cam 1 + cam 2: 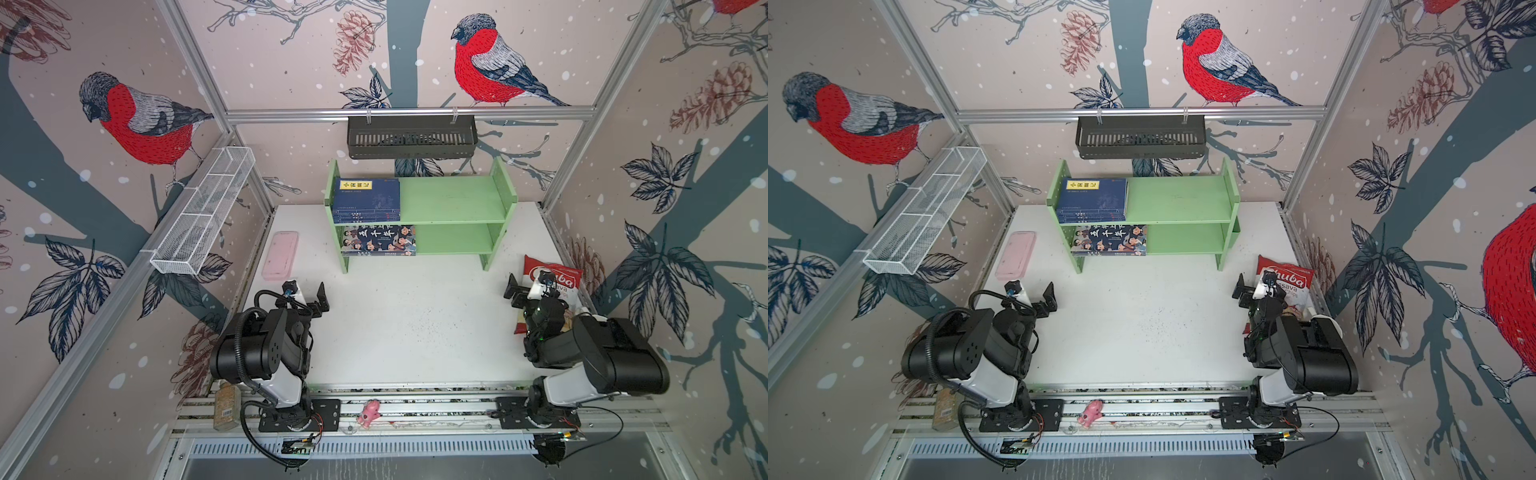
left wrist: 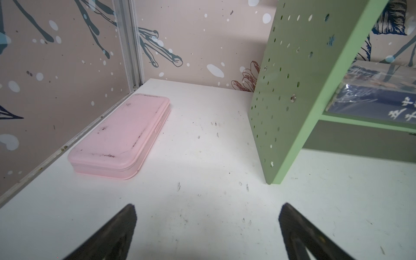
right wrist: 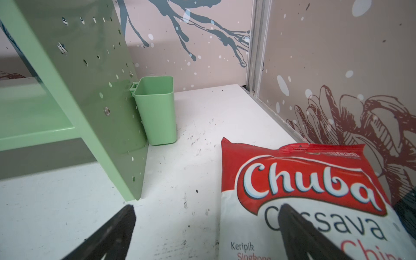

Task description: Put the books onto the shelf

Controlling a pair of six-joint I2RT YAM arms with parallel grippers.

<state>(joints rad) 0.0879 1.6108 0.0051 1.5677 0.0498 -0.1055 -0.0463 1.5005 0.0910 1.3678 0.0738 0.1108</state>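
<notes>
My left pincer (image 1: 306, 291) and right pincer (image 1: 528, 282) stood wide open and empty; every book lay on the shelf (image 1: 453, 199).

The left pincer hung over the bare white bench (image 1: 415, 324), near the pink case (image 1: 279, 254). In its wrist view, the right pincer had one finger (image 3: 299, 231) across the red chips bag (image 3: 292, 180). The navy books (image 1: 365, 199) lay stacked flat at the left end of the top tier, against the side panel. The cartoon book (image 1: 379, 240) lay flat on the lower tier, directly beneath them.
</notes>
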